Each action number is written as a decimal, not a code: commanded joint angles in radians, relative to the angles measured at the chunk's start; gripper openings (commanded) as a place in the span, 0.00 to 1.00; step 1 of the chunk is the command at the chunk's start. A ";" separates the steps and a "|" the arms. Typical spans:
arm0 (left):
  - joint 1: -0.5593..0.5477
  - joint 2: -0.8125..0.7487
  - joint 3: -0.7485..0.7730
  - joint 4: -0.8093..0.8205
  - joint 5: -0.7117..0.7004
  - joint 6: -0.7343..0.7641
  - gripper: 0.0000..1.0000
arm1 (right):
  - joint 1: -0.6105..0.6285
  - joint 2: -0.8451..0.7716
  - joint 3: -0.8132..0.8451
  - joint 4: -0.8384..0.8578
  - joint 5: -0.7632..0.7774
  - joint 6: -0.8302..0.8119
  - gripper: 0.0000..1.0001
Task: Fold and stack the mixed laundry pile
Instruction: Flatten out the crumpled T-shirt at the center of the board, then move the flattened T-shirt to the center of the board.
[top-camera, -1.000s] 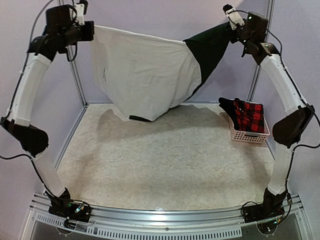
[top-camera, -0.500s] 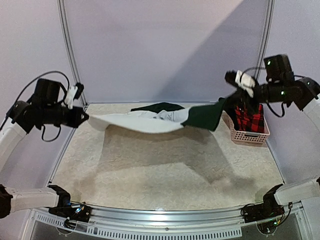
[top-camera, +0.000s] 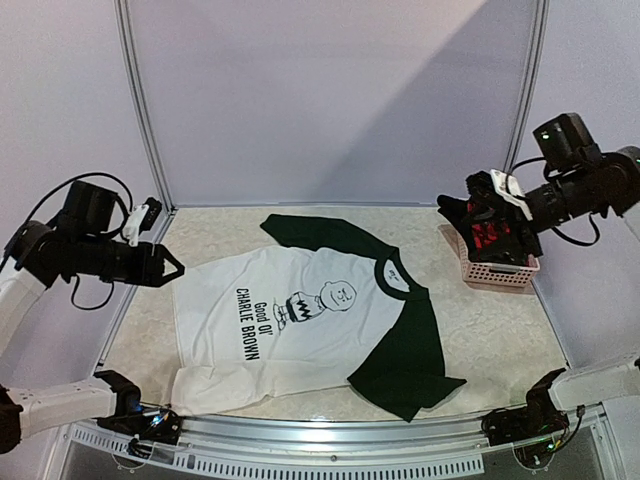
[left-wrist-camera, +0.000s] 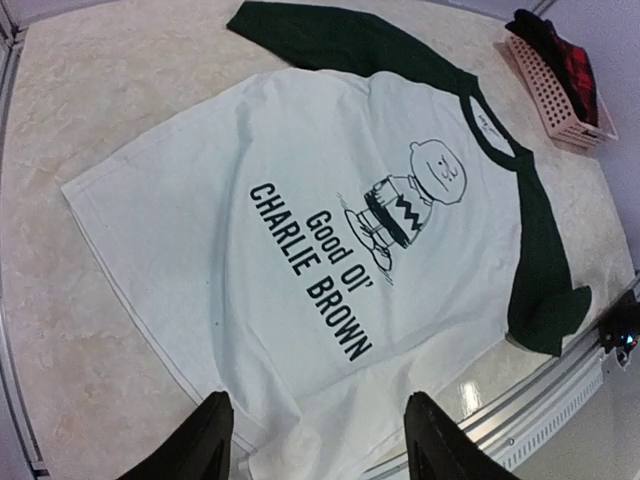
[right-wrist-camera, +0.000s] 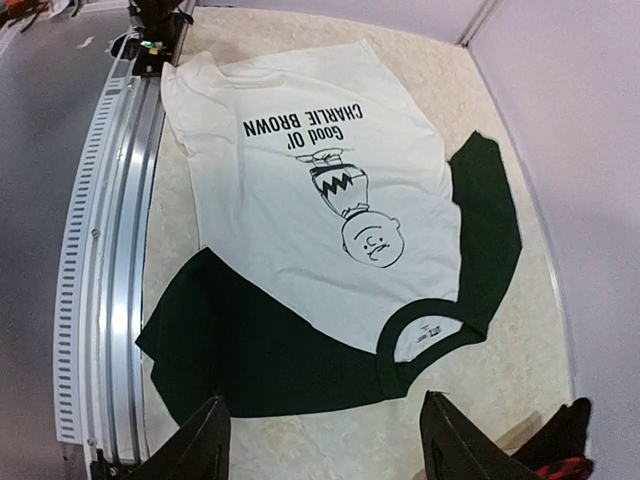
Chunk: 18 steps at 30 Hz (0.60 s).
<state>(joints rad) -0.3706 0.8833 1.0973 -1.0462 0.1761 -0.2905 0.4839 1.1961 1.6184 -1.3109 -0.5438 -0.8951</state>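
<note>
Left gripper is hanging at 9 o'clock of the table, jaws standing apart, nothing between the fingers; it is pointing toward 3 o'clock, just off the tee's hem. Right gripper is hovering at 2 o'clock, jaws also spread and gripping nothing, sitting over the near-left end of the pink basket. The tee is lying flat, print side up, mid-table: white body, dark green sleeves and collar, hem facing 9 o'clock, collar facing 3 o'clock. One sleeve is reaching toward 12 o'clock, the other toward 5 o'clock, its cuff ending just beside the front rail. The hem's near corner is bunching slightly at 7 o'clock. The basket is sitting at 2 o'clock against the right wall, well apart from the tee, holding a red-and-black flannel with dark cloth spilling over its left end.
</note>
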 joint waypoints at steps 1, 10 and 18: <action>0.020 0.188 0.038 0.125 -0.184 -0.021 0.61 | -0.027 0.207 -0.008 0.176 0.012 0.118 0.62; 0.165 0.454 -0.024 0.377 -0.304 -0.139 0.60 | -0.052 0.764 0.157 0.468 0.339 0.380 0.50; 0.179 0.620 -0.107 0.474 -0.246 -0.162 0.52 | -0.052 1.033 0.262 0.533 0.391 0.369 0.45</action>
<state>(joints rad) -0.2043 1.4372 1.0458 -0.6537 -0.0956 -0.4232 0.4335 2.1513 1.8168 -0.8387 -0.1993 -0.5518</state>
